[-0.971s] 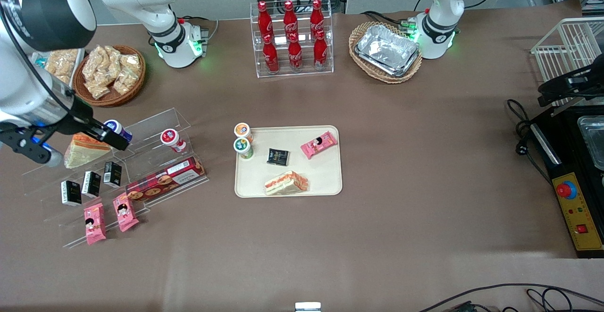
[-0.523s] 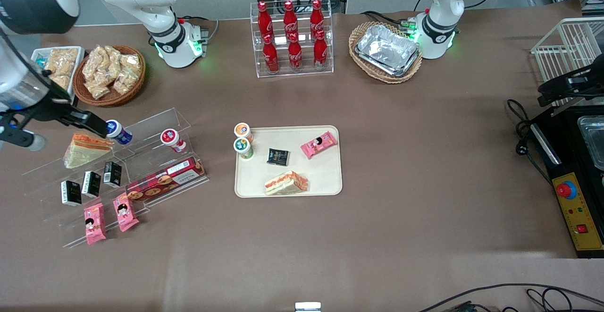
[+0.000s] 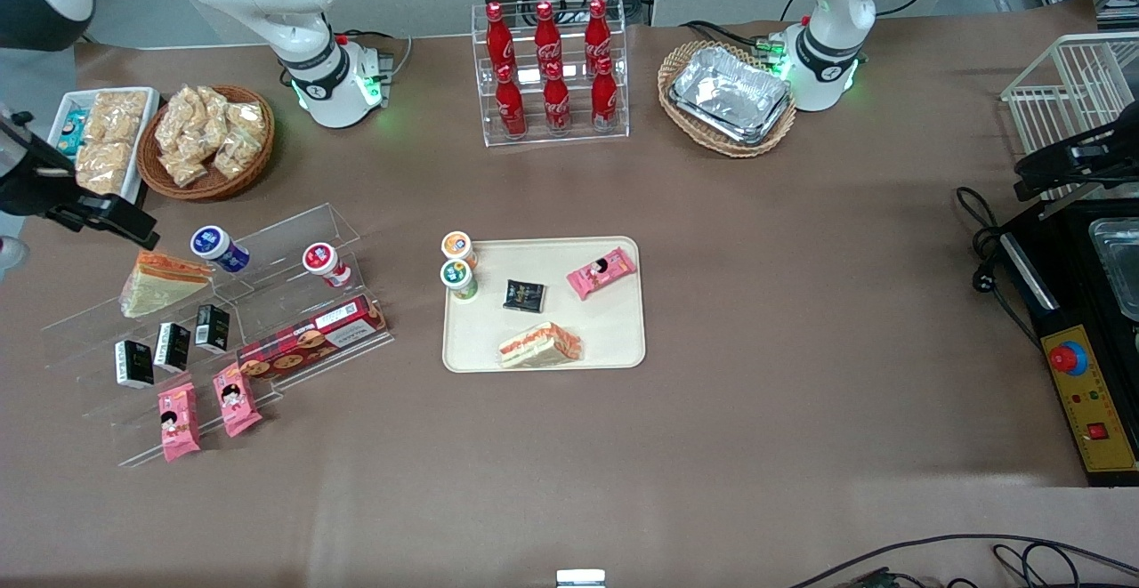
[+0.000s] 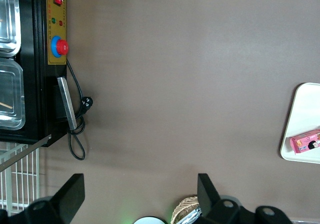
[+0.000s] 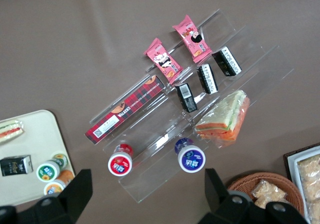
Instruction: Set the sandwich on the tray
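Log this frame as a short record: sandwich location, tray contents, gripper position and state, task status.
sandwich: lying flat on the tray, at its edge nearer the front camera
tray: also holds a black packet, pink snack pack, two small cups
gripper: jaws open and empty, raised above the clear display rack toward the working arm's end of the table
second wedge sandwich: on the rack
status: sandwich appears placed

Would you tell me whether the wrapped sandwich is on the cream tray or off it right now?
On it. The sandwich lies flat inside the tray, at its edge nearest the front camera. The gripper is open and empty, above the acrylic shelf.
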{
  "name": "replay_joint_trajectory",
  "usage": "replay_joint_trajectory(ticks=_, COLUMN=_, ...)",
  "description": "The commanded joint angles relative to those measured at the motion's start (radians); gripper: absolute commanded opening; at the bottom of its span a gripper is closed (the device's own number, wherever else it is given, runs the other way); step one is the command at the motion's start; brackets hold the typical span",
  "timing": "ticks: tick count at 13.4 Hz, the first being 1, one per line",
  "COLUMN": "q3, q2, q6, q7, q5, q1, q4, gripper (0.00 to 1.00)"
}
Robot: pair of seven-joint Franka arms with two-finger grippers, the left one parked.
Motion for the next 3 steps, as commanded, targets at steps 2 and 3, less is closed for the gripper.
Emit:
replay_joint_trajectory(ticks=2, q3=-0.036, q2=-0.018, q6=0.0, q7=-0.142, q5=0.027, q1=-0.007, q4=-0.014, gripper=1.0)
replay_joint_trajectory(ticks=3, q3=-0.038, q2=-0.019, q6=-0.001, q7=-0.142, q5=0.025, q1=-0.006, q4=-0.015, gripper=1.0)
